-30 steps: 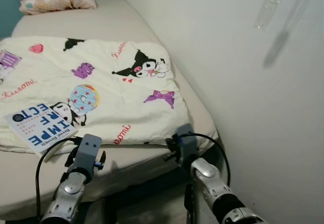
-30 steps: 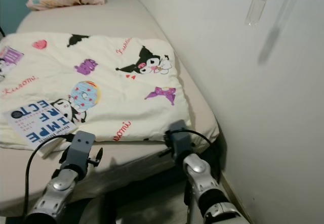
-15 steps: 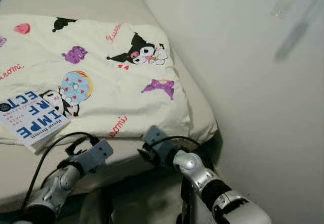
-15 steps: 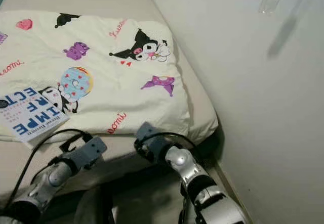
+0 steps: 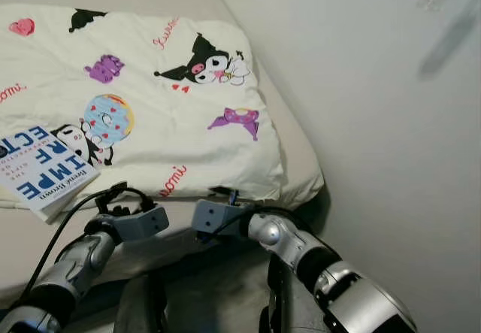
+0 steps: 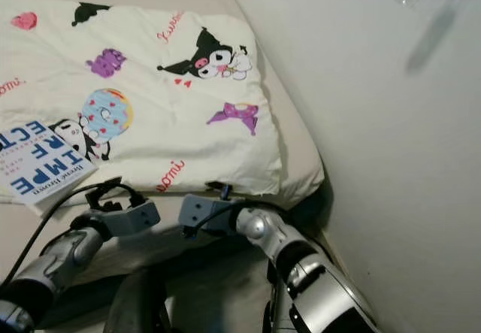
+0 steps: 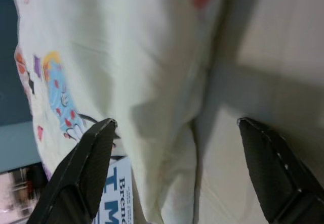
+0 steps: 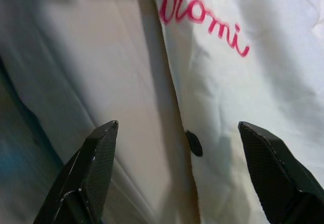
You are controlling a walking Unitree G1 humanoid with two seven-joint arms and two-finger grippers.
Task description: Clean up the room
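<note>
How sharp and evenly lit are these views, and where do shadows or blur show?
Eye views: evenly lit, fairly sharp; soft shadow on the wall, dark shade under the bed edge. Left wrist view: blanket soft and blurred. Right wrist view: sharper, red lettering readable, shaded toward one side.

Both silver arms reach low and inward, left gripper [image 7: 177, 178] and right gripper [image 8: 177, 176] spread wide.

Head down; wrists near blanket [image 5: 150, 107]

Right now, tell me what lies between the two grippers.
Between the left gripper and right gripper, head views show the blanket hem over bare mattress.
</note>
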